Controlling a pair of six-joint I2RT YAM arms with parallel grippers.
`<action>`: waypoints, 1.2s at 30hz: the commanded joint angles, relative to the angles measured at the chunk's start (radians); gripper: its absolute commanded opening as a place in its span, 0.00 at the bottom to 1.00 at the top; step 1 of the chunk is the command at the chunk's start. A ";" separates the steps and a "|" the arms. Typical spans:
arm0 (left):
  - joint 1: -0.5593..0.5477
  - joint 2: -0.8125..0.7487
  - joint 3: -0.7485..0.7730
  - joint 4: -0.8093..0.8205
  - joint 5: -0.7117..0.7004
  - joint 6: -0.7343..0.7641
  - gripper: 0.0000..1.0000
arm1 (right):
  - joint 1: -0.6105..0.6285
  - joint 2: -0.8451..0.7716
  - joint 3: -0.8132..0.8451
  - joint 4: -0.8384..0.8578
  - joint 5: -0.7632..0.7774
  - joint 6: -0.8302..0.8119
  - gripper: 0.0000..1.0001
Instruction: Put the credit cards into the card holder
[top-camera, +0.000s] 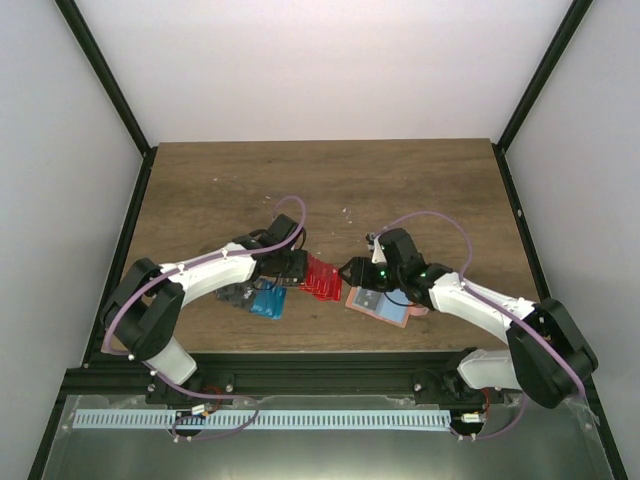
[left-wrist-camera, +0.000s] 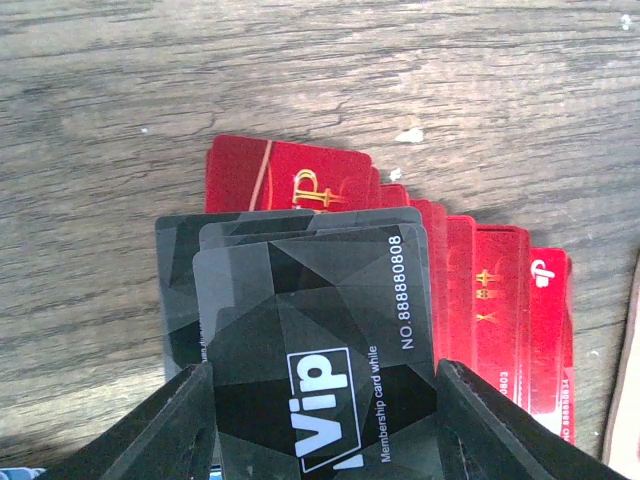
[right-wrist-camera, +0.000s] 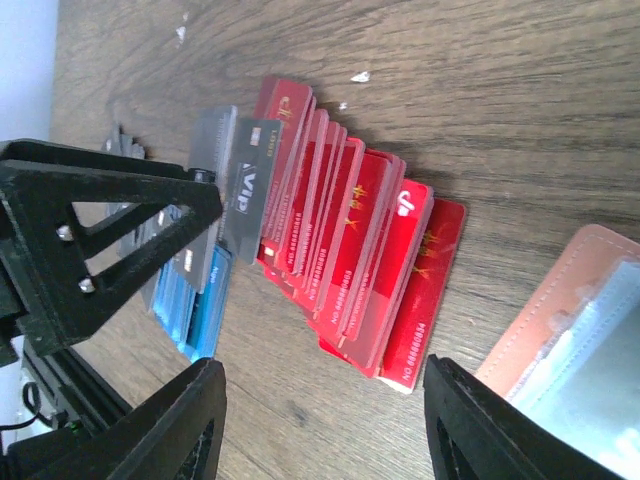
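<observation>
My left gripper is shut on a small stack of dark grey-black VIP cards, held by their side edges a little above a fanned row of glossy red cards. From above, the left gripper sits at the left end of the red cards. Blue cards and more dark cards lie just left of them. The tan-pink card holder lies open to the right, its clear pocket facing up. My right gripper hovers open over bare wood between the red cards and the holder.
The blue cards lie under the left gripper's fingers in the right wrist view. The wooden table stretches away behind the cards. White walls and black frame posts enclose it on three sides.
</observation>
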 joint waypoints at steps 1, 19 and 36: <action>0.006 -0.022 -0.020 0.042 0.051 0.005 0.56 | -0.007 -0.023 -0.023 0.076 -0.058 0.016 0.56; 0.105 -0.065 -0.127 0.271 0.383 -0.027 0.53 | 0.047 0.012 -0.080 0.377 -0.192 0.106 0.49; 0.117 -0.046 -0.129 0.272 0.370 -0.034 0.51 | 0.150 0.260 0.093 0.385 -0.117 0.145 0.23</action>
